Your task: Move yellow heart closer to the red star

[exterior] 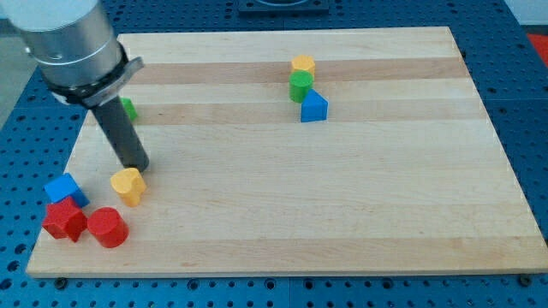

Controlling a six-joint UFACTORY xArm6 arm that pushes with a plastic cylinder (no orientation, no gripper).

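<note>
Rod end, my tip (139,166), rests on the pale wooden surface (342,197) just above the yellow heart block (128,185), near or touching its upper edge; the arm carries no hand, only this dark rod. Heart sits just right of the blue cube (65,189), with the red star block (65,221) and red cylinder (108,227) close below. 4 more blocks lie farther off: a green one (128,108) half hidden behind the rod, plus a yellow cylinder (302,65), green cylinder (300,85) and blue house-shaped block (313,107) clustered at the view's top.
</note>
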